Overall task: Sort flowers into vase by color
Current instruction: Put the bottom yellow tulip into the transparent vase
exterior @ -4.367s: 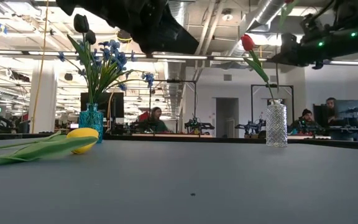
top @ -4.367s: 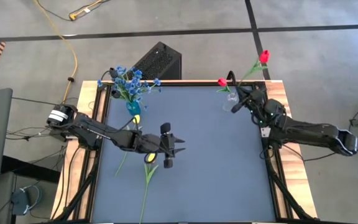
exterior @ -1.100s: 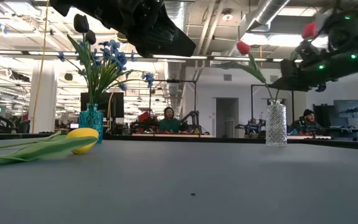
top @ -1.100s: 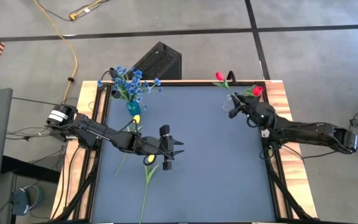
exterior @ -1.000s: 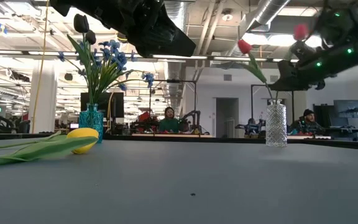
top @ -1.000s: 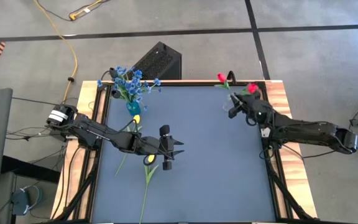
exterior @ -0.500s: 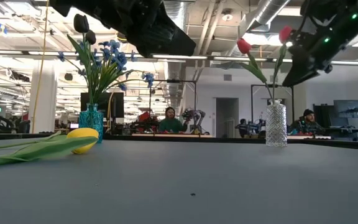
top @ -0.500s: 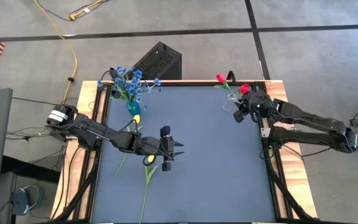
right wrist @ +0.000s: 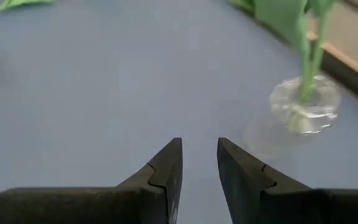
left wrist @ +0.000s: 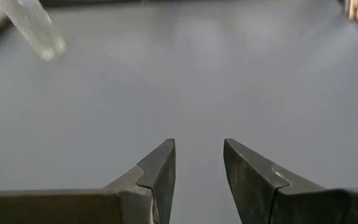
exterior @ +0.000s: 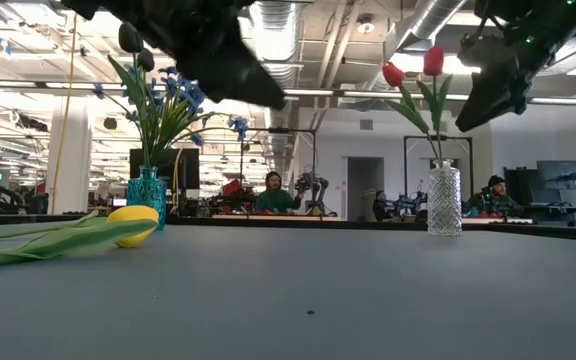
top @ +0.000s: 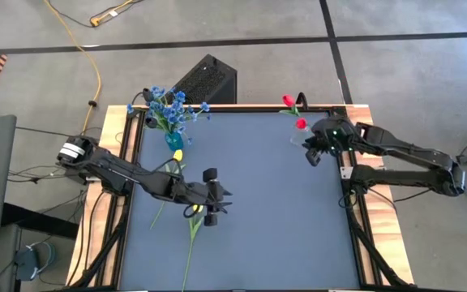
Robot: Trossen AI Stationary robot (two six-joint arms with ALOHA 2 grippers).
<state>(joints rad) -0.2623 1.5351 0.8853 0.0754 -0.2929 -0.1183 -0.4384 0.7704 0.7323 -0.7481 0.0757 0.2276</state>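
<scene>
A: What are the jaws doing?

B: The right gripper has its jaws a little apart with nothing between them. Half a second ago it held the second red tulip over the clear vase; now that stem stands in the vase beside the first red tulip, and the gripper has drawn back just to the right of it, at the far right of the table.

A: So the red flowers are sorted?

B: It looks so. Both red blooms rise from the one clear vase, and the blue flowers sit in the teal vase at the far left.

A: And the left side?

B: The left gripper is also slightly apart and empty. It has slid a touch left and nearer, and hangs over the yellow tulips, which lie flat on the table's left side.

A: Meaning?

B: I'd judge the yellow ones are next. I see no third vase for them, so where they go is unclear.
</scene>
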